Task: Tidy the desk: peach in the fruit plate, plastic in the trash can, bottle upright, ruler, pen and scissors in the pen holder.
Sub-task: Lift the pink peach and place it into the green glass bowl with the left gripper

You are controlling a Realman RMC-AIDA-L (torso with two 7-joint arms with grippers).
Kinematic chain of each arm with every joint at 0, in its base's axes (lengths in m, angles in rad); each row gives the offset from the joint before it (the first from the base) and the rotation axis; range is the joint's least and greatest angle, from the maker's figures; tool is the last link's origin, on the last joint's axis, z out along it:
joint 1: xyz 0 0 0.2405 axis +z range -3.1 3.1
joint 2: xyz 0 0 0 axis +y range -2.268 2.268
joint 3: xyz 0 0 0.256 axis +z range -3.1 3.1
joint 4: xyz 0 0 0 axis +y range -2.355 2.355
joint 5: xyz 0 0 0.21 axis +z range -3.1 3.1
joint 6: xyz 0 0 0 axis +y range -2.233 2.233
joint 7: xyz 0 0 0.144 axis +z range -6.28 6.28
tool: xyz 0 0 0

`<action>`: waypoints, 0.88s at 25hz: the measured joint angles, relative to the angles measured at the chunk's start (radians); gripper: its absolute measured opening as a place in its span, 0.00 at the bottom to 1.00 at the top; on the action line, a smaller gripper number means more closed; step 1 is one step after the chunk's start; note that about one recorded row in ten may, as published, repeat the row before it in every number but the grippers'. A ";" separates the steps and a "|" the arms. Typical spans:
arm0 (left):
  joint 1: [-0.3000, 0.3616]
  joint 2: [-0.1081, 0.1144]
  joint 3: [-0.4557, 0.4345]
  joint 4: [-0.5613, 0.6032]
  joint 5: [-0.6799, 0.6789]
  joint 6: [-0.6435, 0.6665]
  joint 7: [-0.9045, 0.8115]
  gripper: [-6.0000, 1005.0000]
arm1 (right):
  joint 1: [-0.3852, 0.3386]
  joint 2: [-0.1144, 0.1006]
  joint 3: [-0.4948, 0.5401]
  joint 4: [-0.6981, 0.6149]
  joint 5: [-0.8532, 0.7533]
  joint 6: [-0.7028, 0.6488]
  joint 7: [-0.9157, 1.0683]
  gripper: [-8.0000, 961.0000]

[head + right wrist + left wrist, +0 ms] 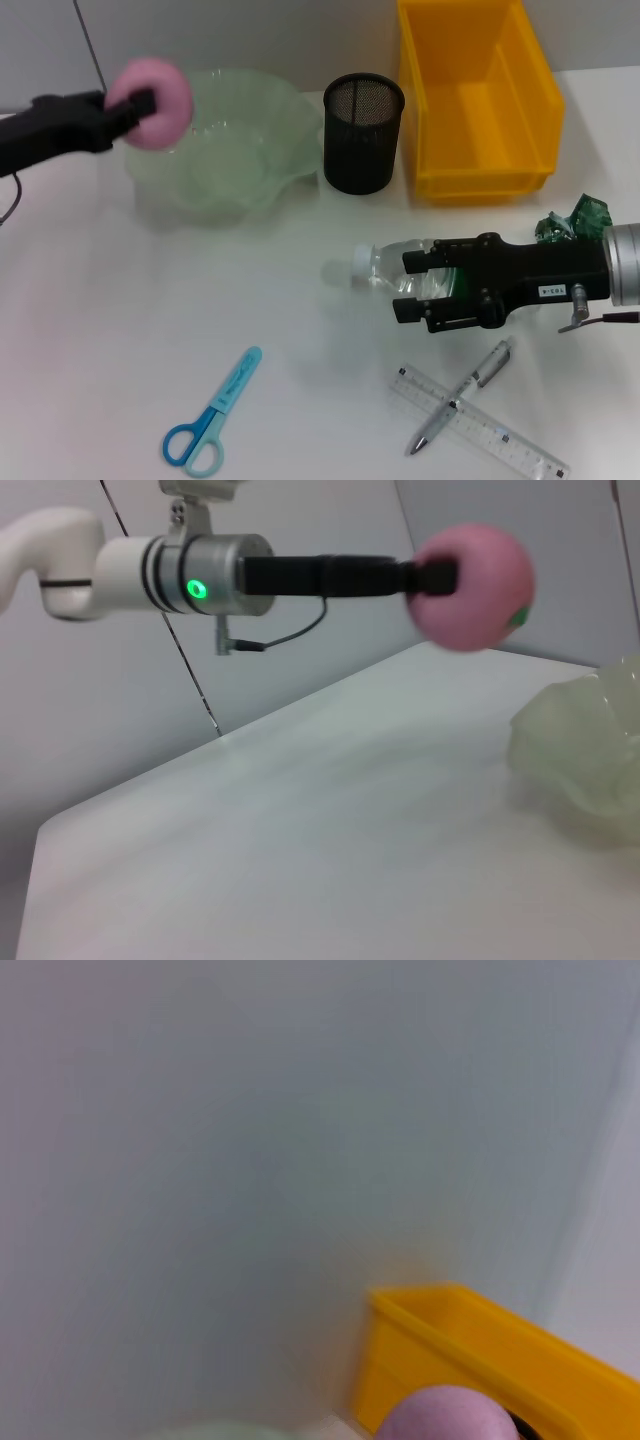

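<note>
We see our left gripper (140,105) clamped on the round pink peach (152,103), holding it in the air over the left rim of the pale green wavy glass fruit plate (225,150). In the right wrist view the same peach (470,585) hangs clear of the white table (300,830), beside the plate's edge (580,750). The left wrist view shows only the top of the peach (445,1415) and a corner of the yellow plastic bin (480,1360).

Our right gripper (425,285) has its jaws spread above the clear plastic bottle with a white cap (385,270), which lies on its side on the table (120,350). Crumpled green plastic (575,220) sits just behind the right arm.

The black mesh pen holder (363,133) stands between the plate and the yellow bin (478,95). Near the front edge lie the blue-handled scissors (212,415), and the silver pen (460,397) lies crossed over the clear ruler (480,422).
</note>
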 joint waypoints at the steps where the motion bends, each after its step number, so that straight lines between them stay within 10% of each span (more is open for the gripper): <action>1: -0.005 -0.001 0.002 -0.023 -0.022 -0.033 0.015 0.24 | 0.000 0.001 0.000 0.000 0.000 0.000 0.000 0.80; 8: -0.075 -0.013 0.054 -0.153 -0.058 -0.295 0.142 0.19 | 0.000 0.002 0.000 0.000 0.000 0.000 0.001 0.80; 12: -0.090 -0.016 0.270 -0.163 -0.116 -0.439 0.159 0.16 | 0.000 0.002 0.000 0.000 0.000 0.000 0.001 0.80; 22: -0.082 -0.015 0.383 -0.166 -0.223 -0.475 0.214 0.24 | 0.000 0.002 -0.001 0.000 0.000 0.001 0.000 0.80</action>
